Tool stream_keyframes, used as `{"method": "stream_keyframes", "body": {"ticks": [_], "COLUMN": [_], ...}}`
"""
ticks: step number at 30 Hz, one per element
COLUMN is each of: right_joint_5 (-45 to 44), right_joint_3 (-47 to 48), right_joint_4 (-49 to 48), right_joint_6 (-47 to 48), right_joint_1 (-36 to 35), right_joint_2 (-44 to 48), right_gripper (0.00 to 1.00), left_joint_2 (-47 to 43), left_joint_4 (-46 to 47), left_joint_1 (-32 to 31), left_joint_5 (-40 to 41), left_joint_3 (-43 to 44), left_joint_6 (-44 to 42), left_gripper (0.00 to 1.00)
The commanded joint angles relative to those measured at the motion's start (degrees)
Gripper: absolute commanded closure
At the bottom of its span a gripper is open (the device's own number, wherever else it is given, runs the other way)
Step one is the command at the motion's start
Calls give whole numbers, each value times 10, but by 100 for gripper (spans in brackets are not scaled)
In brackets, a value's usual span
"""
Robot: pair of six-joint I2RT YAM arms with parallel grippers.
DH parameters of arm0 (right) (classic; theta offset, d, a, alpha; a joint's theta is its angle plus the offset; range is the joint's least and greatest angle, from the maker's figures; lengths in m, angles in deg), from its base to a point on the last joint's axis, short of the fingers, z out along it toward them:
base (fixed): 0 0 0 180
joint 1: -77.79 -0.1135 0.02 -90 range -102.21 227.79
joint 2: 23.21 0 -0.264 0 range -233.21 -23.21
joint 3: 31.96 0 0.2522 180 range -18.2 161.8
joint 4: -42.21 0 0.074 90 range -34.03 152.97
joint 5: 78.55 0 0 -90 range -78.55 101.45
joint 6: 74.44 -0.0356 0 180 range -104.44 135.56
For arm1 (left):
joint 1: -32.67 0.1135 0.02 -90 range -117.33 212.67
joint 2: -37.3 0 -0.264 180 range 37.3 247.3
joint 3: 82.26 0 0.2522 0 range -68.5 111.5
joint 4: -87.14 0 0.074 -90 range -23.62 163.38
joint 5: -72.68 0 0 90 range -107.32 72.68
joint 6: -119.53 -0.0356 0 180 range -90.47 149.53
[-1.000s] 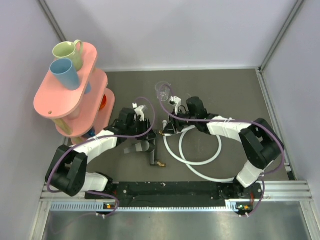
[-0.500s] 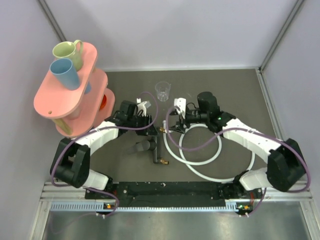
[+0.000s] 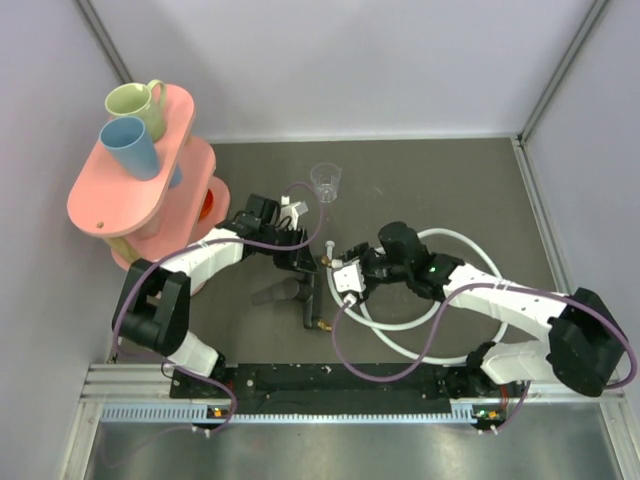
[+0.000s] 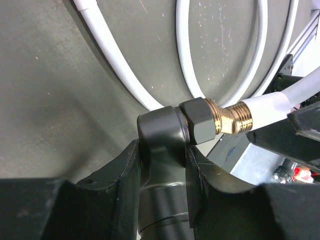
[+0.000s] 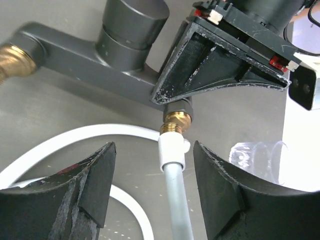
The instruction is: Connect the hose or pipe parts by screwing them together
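Now the left claw clamps the black T-fitting by its barrel — right claw gapes wide, white hose running untouched between its fingers, hose end meeting the brass tip just ahead; dark grey mat beneath, pale lilac walls around

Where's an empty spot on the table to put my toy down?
The far right corner, between the clear cup, the white hose and the back wall, is bare. The middle, around the black fitting and hose loops, is crowded.
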State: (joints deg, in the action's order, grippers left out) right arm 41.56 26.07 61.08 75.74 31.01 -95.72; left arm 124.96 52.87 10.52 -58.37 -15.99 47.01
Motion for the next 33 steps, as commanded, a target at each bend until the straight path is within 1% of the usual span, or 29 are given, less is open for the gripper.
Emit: {"method": "stream_keyframes", "body": {"ticks": [1,3,7,10,11,12,14,15,16,17,19,20,21,22,23,24,25,27,28,29,32,33], "right_joint_5": [-126,-142,-174,-180,-182,-182,-176,-174,-174,-174,-178,-185,-192,-182,-170,-148,-135,-98,-95,-94,-85,-70], "right_joint_3": [-18,-27,-28,-27,-25,-25,-27,-28,-28,-24,-14,5,22,38,57,62,64,59,58,68,101,105], "right_joint_4": [-90,-125,-133,-130,-129,-131,-134,-136,-142,-142,-146,-143,-131,-118,-113,-117,-121,-161,-172,-175,-142,-134], "right_joint_6": [67,78,93,97,98,98,93,93,89,77,43,-15,-50,-78,-125,-147,-165,-221,-242,-283,-338,-346], "right_joint_1": [-34,-40,-50,-52,-52,-53,-54,-54,-53,-53,-53,-52,-49,-43,-37,-32,-23,-10,-2,5,23,26], "right_joint_2": [-20,-27,-48,-54,-57,-57,-58,-59,-61,-66,-75,-88,-96,-104,-112,-121,-126,-130,-134,-136,-163,-169], "right_gripper": [39,42,46,52,56,58,71,79,93,100,100,100,100,100,100,100,100,100,100,100,100,100], "left_joint_2": [10,13,15,17,17,17,16,12,9,7,-5,-12,-21,-26,-28,-33,-35,-47,-51,-62,-80,-84], "left_joint_4": [-15,-24,-37,-40,-41,-41,-37,-34,-27,-2,33,51,102,119,136,153,160,178,185,189,201,218], "left_joint_1": [0,0,0,0,0,0,0,0,0,0,0,0,0,-1,-3,-5,-9,-11,-11,-11,-17,-19], "left_joint_5": [-88,-88,-90,-93,-92,-91,-85,-80,-79,-83,-86,-88,-93,-97,-96,-95,-90,-83,-76,-73,-58,-54], "left_joint_3": [51,55,57,57,57,57,57,54,48,42,19,8,-5,-24,-31,-36,-45,-60,-65,-71,-87,-93], "left_joint_6": [-9,-17,-24,-27,-27,-27,-24,-20,-10,1,34,50,64,88,97,103,109,115,121,124,132,135], "left_gripper": [100,100,100,100,100,100,100,100,100,100,100,100,100,100,100,100,100,100,100,100,100,100]}}
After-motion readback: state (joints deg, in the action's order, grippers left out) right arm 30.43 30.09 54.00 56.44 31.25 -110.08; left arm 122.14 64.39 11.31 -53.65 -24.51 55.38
